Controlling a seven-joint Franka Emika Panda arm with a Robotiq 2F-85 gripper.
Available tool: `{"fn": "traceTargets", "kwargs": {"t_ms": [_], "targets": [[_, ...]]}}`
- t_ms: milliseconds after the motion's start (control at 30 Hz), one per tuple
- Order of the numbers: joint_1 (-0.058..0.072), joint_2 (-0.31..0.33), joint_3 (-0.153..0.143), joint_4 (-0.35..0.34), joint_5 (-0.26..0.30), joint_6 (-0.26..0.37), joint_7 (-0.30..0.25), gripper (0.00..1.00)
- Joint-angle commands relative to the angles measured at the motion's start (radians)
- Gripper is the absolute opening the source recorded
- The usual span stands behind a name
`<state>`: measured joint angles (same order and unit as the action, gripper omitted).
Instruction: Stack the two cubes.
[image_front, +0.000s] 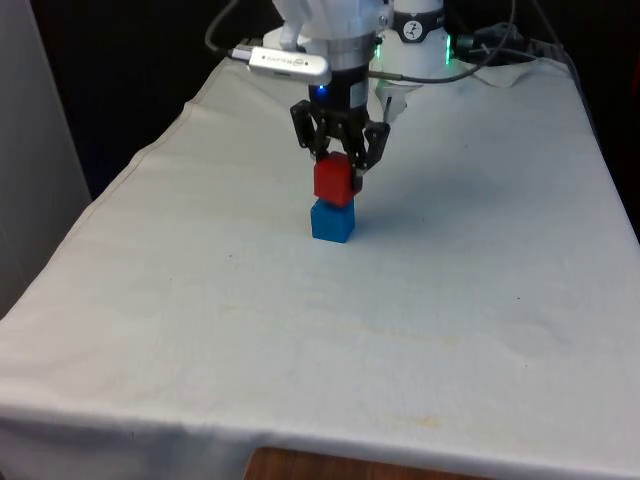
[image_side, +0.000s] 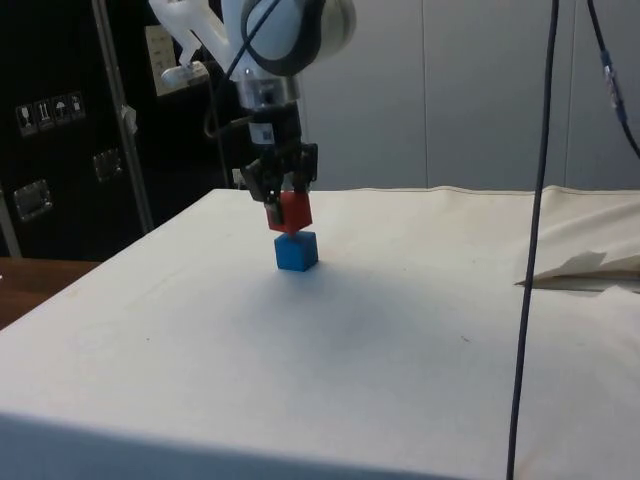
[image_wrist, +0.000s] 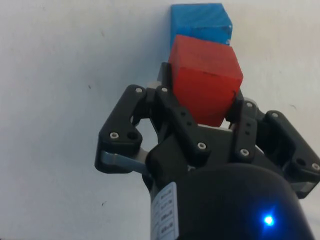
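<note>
Hand (image_front: 342, 163) closed on one red cube (image_front: 334, 181), directly above one blue cube (image_front: 332, 221) on the table (image_front: 300, 330).

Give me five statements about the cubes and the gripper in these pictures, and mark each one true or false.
1. The gripper is shut on the red cube. True.
2. The blue cube is the one held in the fingers. False: the blue cube sits on the white cloth and the red one is held.
3. The red cube is directly above the blue cube. True.
4. The two cubes lie side by side on the cloth, well apart. False: the red cube is over the blue one, at or just above its top face.
5. A green cube stands next to the blue one. False: the cubes are one red and one blue.
</note>
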<state>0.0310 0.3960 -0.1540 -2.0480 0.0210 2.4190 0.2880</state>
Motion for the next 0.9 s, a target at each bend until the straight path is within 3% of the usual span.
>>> {"fn": "traceTargets", "kwargs": {"t_ms": [0,467,500,667,833,867], "targets": [[-0.002,0.010,0.003,-0.001,0.008,0.018,0.001,0.00],[-0.005,0.027,0.003,0.000,0.008,0.026,-0.001,0.00],[0.000,0.027,0.000,0.000,0.000,0.020,0.006,0.00],[-0.007,0.029,0.002,0.000,0.009,0.023,-0.004,0.00],[-0.009,0.030,0.003,0.001,0.009,0.022,-0.006,0.45],[-0.004,0.028,-0.002,0.000,0.000,0.019,0.002,0.55]]}}
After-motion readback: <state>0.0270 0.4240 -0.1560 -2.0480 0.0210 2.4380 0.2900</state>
